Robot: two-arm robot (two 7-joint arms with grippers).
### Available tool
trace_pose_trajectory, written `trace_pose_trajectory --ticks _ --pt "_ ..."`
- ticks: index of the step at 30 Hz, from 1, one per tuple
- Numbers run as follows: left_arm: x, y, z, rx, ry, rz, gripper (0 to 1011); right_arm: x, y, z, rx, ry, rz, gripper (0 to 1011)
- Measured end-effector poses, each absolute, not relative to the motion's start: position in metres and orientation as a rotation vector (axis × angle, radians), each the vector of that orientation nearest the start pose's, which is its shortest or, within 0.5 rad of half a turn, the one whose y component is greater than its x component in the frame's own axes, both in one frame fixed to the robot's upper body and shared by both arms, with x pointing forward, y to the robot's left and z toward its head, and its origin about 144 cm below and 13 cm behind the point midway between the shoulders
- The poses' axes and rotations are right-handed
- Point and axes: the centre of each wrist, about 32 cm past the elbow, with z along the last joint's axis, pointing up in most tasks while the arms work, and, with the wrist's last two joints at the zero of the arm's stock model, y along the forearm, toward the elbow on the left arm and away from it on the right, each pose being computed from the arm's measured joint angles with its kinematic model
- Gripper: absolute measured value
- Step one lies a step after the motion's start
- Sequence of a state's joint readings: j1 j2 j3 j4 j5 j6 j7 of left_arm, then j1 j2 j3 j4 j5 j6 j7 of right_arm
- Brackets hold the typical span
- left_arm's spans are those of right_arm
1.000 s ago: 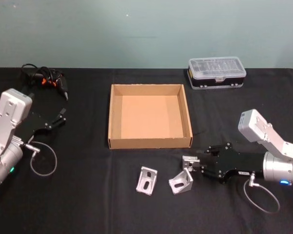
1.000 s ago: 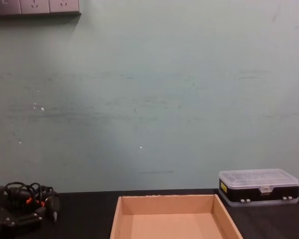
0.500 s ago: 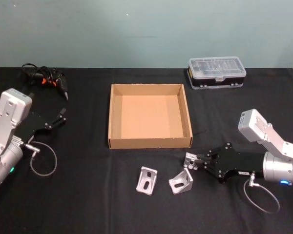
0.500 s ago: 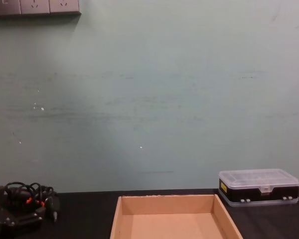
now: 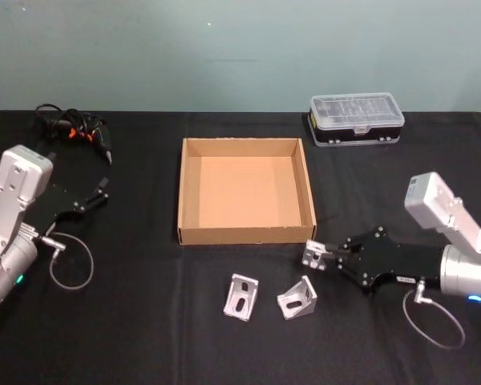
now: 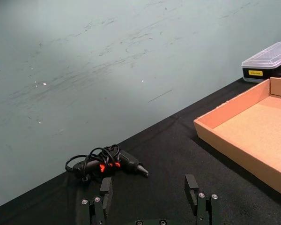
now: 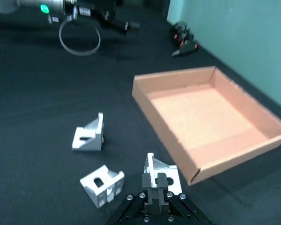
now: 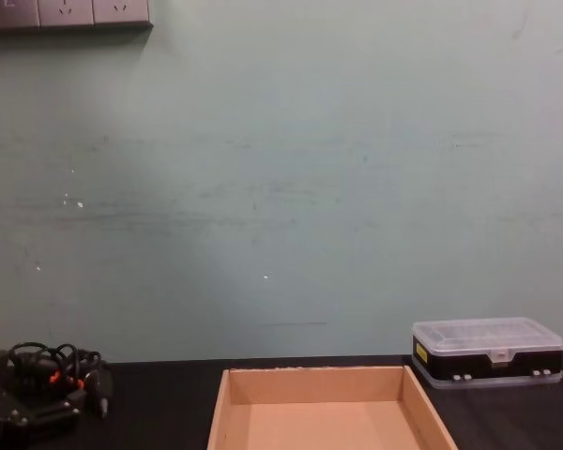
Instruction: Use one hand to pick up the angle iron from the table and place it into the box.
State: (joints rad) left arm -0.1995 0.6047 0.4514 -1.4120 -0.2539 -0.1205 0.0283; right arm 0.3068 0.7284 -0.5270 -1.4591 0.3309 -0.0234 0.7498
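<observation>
My right gripper point(image 5: 327, 257) is shut on a silver angle iron point(image 5: 313, 255), held just above the black table point(image 5: 144, 321) off the near right corner of the tan cardboard box point(image 5: 245, 234). The right wrist view shows that angle iron point(image 7: 158, 174) clamped between the black fingers, with the box point(image 7: 178, 140) beyond it. Two more angle irons point(image 5: 241, 297) point(image 5: 298, 298) lie on the table in front of the box. The box is empty. My left gripper point(image 5: 92, 197) rests open at the far left, its fingers point(image 6: 193, 188) spread apart.
A clear-lidded plastic case point(image 5: 356, 119) stands behind the box at the right. A tangle of black cables with orange bits point(image 5: 74, 132) lies at the back left. A cable loop point(image 5: 70, 261) lies beside the left arm.
My right gripper has lifted the angle iron off the table and drawn it up and slightly back toward the box's near right corner. The left arm has not moved.
</observation>
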Motion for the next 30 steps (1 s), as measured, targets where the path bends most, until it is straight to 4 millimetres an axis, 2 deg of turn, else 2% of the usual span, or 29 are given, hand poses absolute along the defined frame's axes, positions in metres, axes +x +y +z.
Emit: trace_pose_trajectory --ticks 7,13,18,20,30 --pt "0.489 0.31 1.14 0.304 -0.285 1.248 1011 0.498 -0.326 1.21 -0.399 -0.19 -0.499 83" --pt "0.489 0.31 1.14 0.304 -0.285 1.248 1011 0.501 -0.319 1.228 -0.376 -0.221 -0.522 83" --pt "0.489 0.31 1.14 0.304 -0.285 1.248 1011 0.518 -0.302 1.24 -0.381 -0.233 -0.54 82" --pt "0.489 0.31 1.14 0.304 -0.285 1.248 1011 0.52 -0.3 1.24 -0.38 -0.23 -0.542 83" --pt "0.489 0.31 1.14 0.305 -0.285 1.248 1011 0.564 -0.273 1.237 -0.398 -0.175 -0.61 83"
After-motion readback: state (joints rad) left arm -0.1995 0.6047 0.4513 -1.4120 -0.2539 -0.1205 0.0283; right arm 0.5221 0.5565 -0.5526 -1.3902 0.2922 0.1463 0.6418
